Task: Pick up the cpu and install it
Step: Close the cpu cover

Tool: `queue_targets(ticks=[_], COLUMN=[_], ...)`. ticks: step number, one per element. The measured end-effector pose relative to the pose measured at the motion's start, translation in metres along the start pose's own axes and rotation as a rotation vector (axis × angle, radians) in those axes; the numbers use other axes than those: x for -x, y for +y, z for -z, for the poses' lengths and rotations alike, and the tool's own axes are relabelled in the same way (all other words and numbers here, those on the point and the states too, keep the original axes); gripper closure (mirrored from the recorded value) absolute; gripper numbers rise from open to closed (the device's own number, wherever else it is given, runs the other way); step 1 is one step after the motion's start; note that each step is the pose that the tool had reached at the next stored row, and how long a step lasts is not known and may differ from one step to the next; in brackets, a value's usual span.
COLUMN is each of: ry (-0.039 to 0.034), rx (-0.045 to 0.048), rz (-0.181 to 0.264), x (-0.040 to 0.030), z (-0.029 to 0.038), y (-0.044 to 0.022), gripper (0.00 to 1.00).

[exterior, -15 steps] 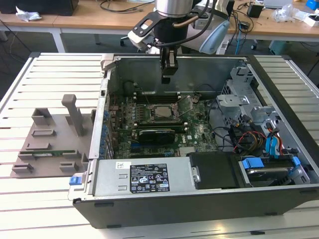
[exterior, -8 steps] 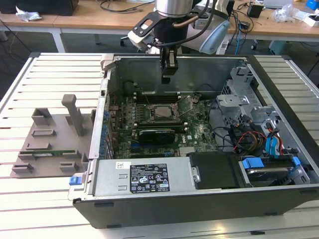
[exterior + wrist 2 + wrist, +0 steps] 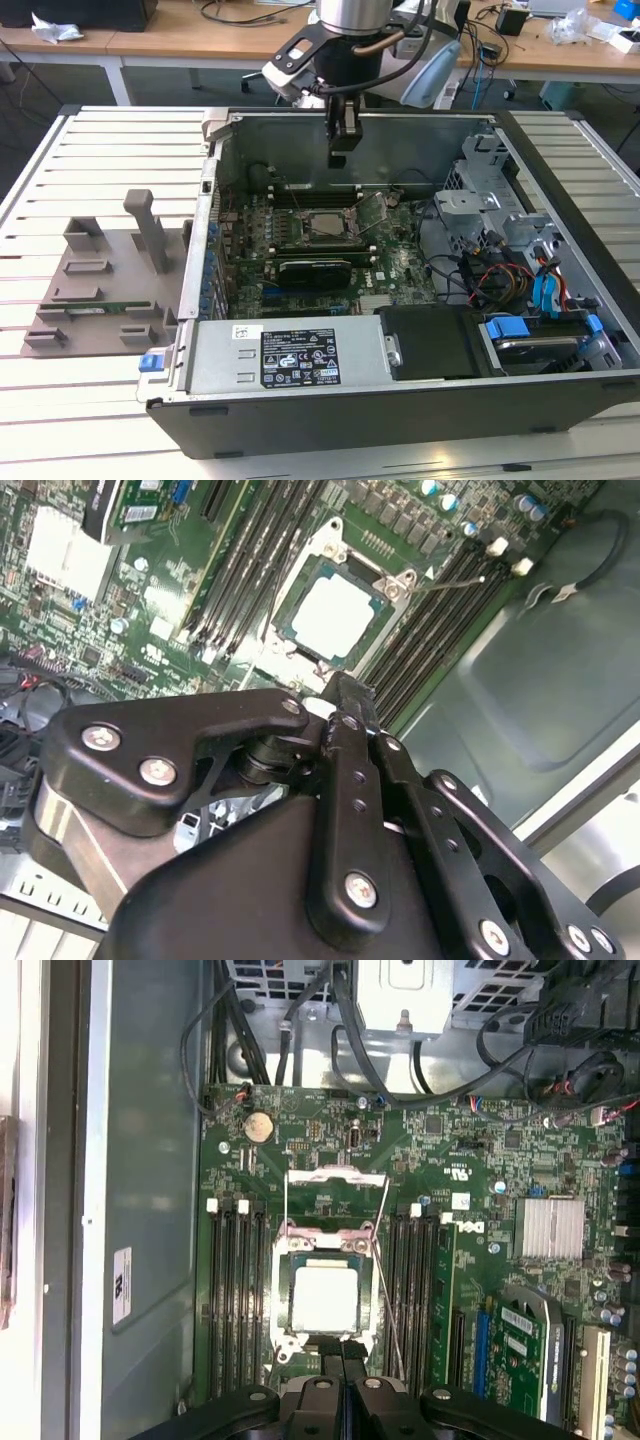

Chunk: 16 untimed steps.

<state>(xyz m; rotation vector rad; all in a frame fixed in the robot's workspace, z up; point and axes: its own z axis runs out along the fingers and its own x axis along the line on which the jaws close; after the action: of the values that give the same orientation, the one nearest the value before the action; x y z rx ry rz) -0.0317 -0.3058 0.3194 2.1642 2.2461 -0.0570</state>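
Observation:
The cpu lies flat in its socket on the green motherboard inside the open computer case, silvery top up. It appears in both wrist views. The socket's metal frame is flipped up beside the chip, and its thin lever stands raised. My gripper hangs above the board, a little behind the socket in the exterior view. Its black fingertips are pressed together with nothing between them, and they sit clear of the chip.
Memory slots flank the socket. A card with a black cooler lies in front of it. Cables and a drive cage fill the exterior view's right side of the case. A grey parts holder with a green stick sits on the slatted table.

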Motion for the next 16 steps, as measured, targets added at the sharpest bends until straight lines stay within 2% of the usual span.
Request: queue_targets(ticks=[6,8,9,11,12,16], ry=[0.0001,0.0,0.0001,0.0002,0.0002,0.0002], rx=[0.0,0.0,-0.0002,-0.0028,-0.0035,-0.005], rz=[0.0,0.0,0.0,0.0,0.0,0.0], x=[0.0006,0.0009,0.0013,0.0023,0.0025,0.003], z=[0.0,0.0001,0.0001,-0.0004,-0.0005,-0.0008], y=[0.0162,0.0246,0.0347,0.0626,0.0683,0.082], gripper=[0.89,0.89,0.89,0.89,0.89,0.89])
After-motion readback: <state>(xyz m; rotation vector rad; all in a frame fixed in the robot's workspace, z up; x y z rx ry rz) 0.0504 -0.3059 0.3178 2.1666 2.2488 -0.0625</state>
